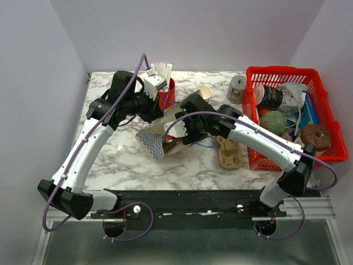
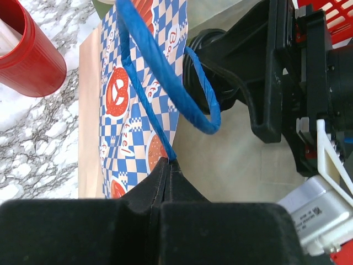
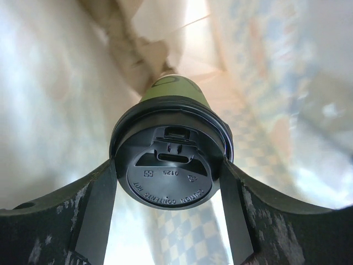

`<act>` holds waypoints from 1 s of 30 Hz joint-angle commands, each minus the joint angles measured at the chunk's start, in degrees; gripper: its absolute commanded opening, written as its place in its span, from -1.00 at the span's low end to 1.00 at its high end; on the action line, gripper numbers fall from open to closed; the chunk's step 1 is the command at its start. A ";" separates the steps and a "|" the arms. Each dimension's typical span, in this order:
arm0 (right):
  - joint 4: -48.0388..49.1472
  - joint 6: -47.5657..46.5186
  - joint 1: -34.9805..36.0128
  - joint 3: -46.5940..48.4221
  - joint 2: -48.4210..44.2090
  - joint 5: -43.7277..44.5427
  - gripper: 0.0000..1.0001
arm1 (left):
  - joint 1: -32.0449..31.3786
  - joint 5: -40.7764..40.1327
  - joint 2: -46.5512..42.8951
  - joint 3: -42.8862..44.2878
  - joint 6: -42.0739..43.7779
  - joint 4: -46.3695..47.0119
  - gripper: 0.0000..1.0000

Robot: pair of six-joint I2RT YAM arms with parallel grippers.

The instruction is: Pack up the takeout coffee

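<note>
The left tool (image 2: 167, 164) pinches the blue handle (image 2: 139, 58) of the bag (image 2: 124, 110), inside which the right tool (image 3: 168, 187) clamps the coffee cup (image 3: 175, 91).

Light: I see bright, even overhead light | soft shadows on tabletop (image 1: 127, 165) | right wrist: black lid (image 3: 168, 176) sharp, paper bag (image 3: 49, 83) walls blurred, glowing

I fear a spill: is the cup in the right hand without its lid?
No, the black lid sits on the cup, gripped by the right hand.
</note>
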 commanded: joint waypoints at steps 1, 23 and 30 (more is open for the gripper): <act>-9.24 1.77 -0.45 2.56 -1.09 -2.92 -0.99 | 0.06 0.97 0.51 1.28 1.20 -0.69 -1.00; -6.46 0.98 -0.54 -2.09 4.10 -3.20 -0.99 | -0.47 10.99 -2.12 -2.59 -0.39 3.53 -1.00; 3.22 0.72 -1.41 -4.46 2.78 -1.26 -0.99 | -0.82 11.79 -1.77 -3.02 1.46 3.18 -1.00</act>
